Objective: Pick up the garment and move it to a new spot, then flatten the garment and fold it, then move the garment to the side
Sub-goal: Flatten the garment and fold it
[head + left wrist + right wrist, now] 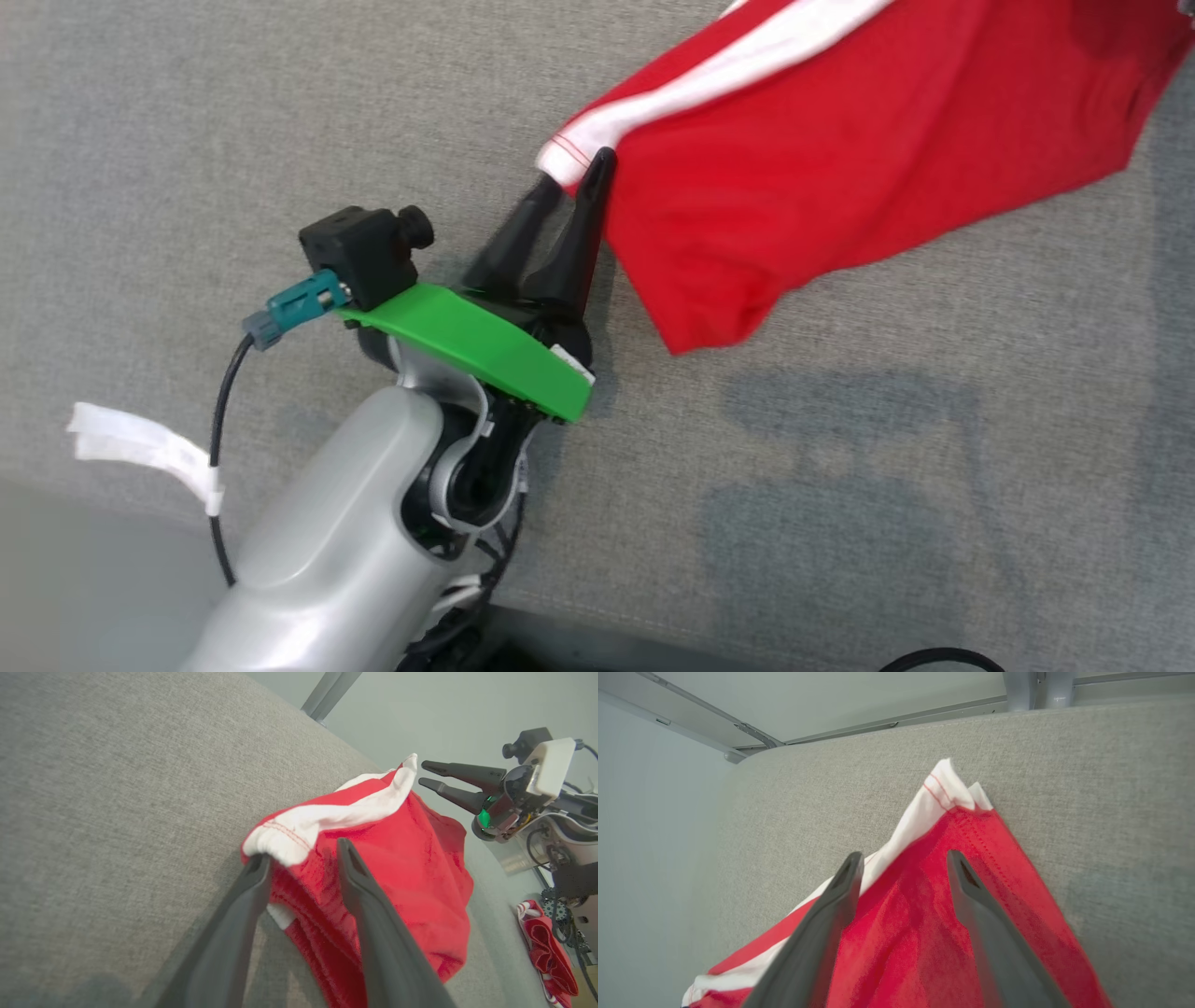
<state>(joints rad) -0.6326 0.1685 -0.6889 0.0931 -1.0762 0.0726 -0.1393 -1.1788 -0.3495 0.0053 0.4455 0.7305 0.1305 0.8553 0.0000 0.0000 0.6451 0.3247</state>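
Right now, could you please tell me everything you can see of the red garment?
The red garment looks like soft knit cloth with a white band stitched in red along one edge. It is rumpled, not flattened, on the grey fabric surface. The left gripper stands open at its white-banded corner; the right gripper is open just off the band's other end.

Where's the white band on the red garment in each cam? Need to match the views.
Head view: white band runs diagonally at top centre, its lower end at the left gripper.
Left wrist view: centre, rising toward the upper right.
Right wrist view: from the peaked corner at centre down to the lower left.
Shared landmark: the grey fabric surface under the red garment.
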